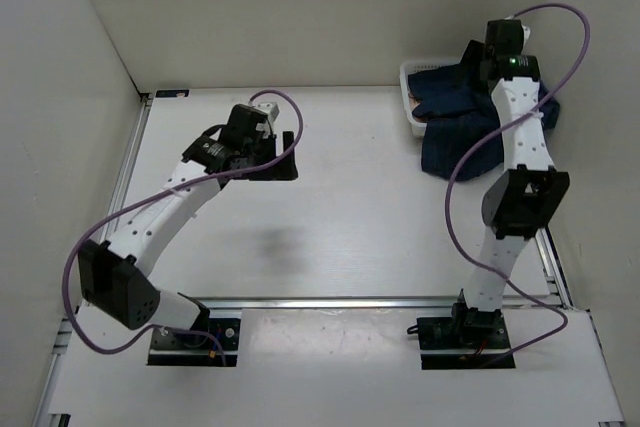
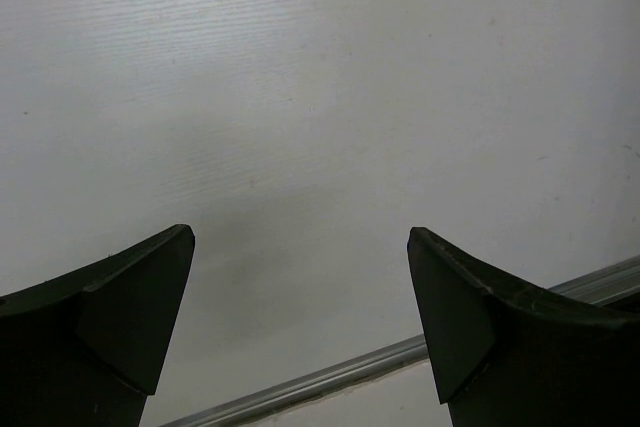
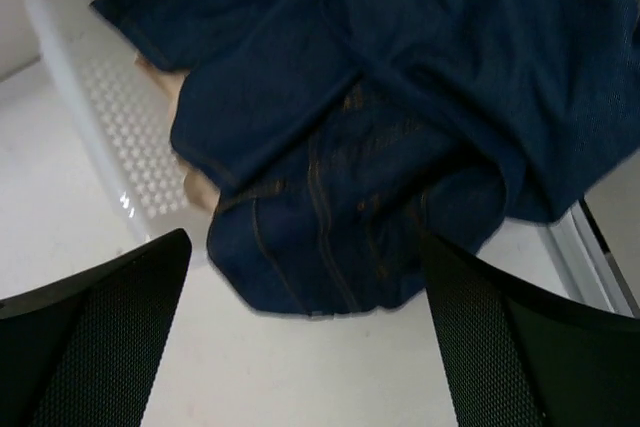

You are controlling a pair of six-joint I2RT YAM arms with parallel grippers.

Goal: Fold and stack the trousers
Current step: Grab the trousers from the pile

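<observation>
The left arm's black two-finger gripper (image 1: 284, 159) hovers well to the left of the white perforated plastic basket (image 1: 408, 97), its fingers spread wide over bare white table (image 1: 330, 237) and gripping nothing. The right gripper (image 3: 303, 237), likewise spread and empty, hangs just above the dark navy denim trousers (image 3: 400, 97). These lie crumpled in that basket and spill over its near rim.

The left arm (image 1: 165, 202) extended forward and to the right from a bent elbow, and the left gripper (image 2: 300, 247) had its fingers spread wide with nothing between them. The right arm (image 1: 522, 142) stood stretched far ahead, and the right gripper (image 3: 305, 247) was likewise spread wide, pointing downward.
</observation>
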